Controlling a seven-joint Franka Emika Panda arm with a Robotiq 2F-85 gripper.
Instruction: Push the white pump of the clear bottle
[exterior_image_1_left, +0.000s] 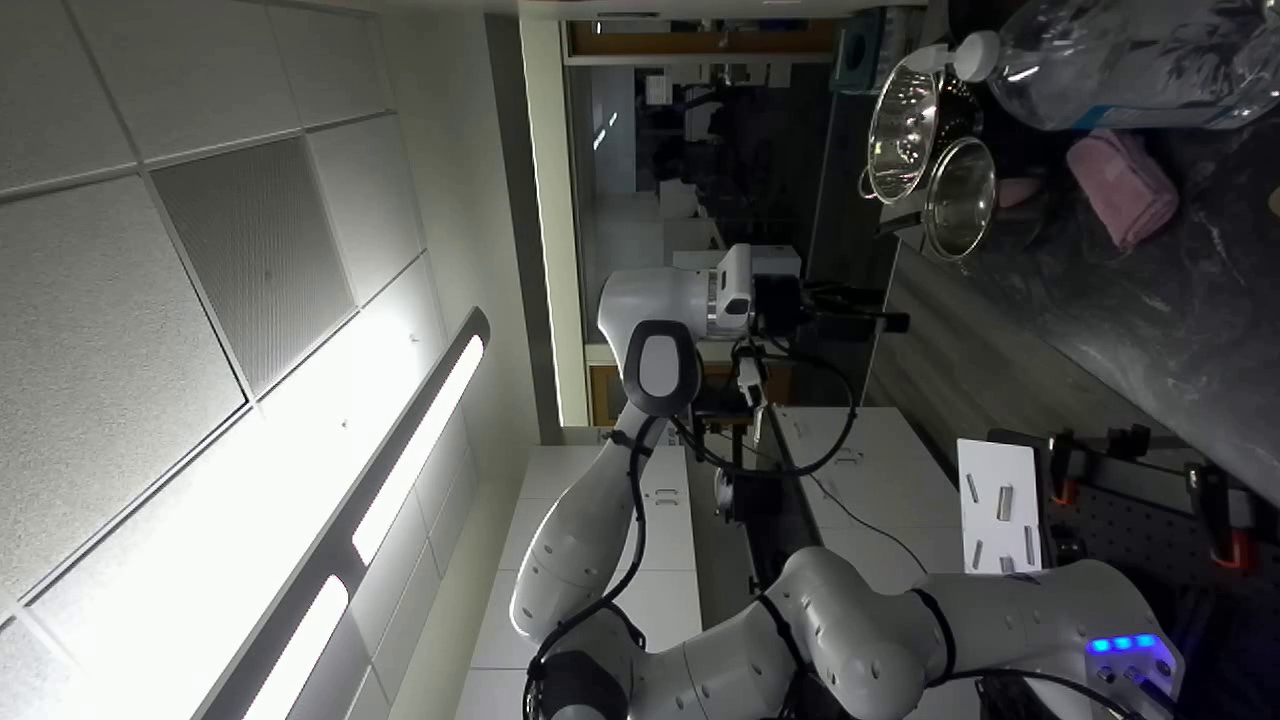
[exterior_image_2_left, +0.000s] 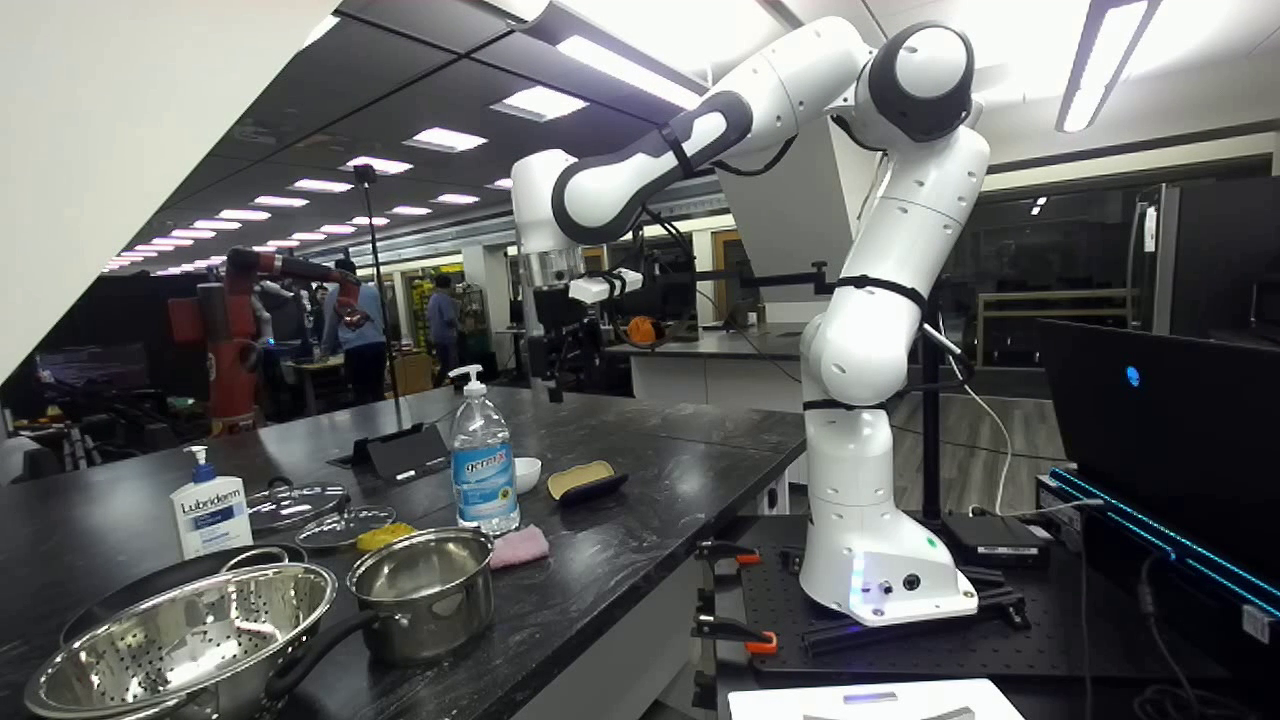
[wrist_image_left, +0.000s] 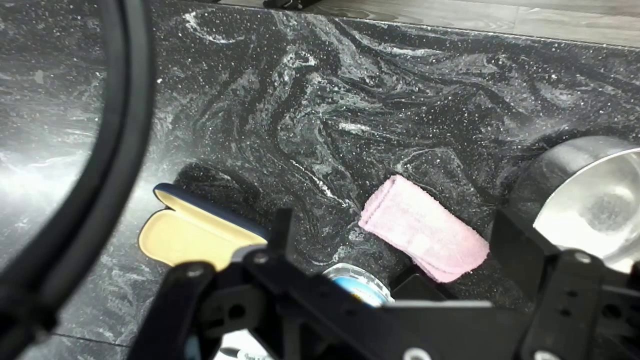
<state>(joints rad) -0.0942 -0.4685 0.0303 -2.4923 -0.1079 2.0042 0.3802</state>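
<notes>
Bottle (exterior_image_2_left: 485, 468) stands upright on the tabletop (exterior_image_2_left: 660, 470), probably slick with yielding walls; rather than gripping those, press its pump (exterior_image_2_left: 474, 386) straight down. To its right in an exterior view, the end effector (exterior_image_2_left: 570, 384) hangs spread wide.

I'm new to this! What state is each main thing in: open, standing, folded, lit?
Gripper: open
Clear bottle: upright
White pump: up, nothing pressing it
Lotion bottle: upright
Dark blue case: open
Pink cloth: folded
Saucepan: uncovered
Colander: open side up
Laptop: open
Robot base lights: glowing blue
Ceiling lights: on
</notes>
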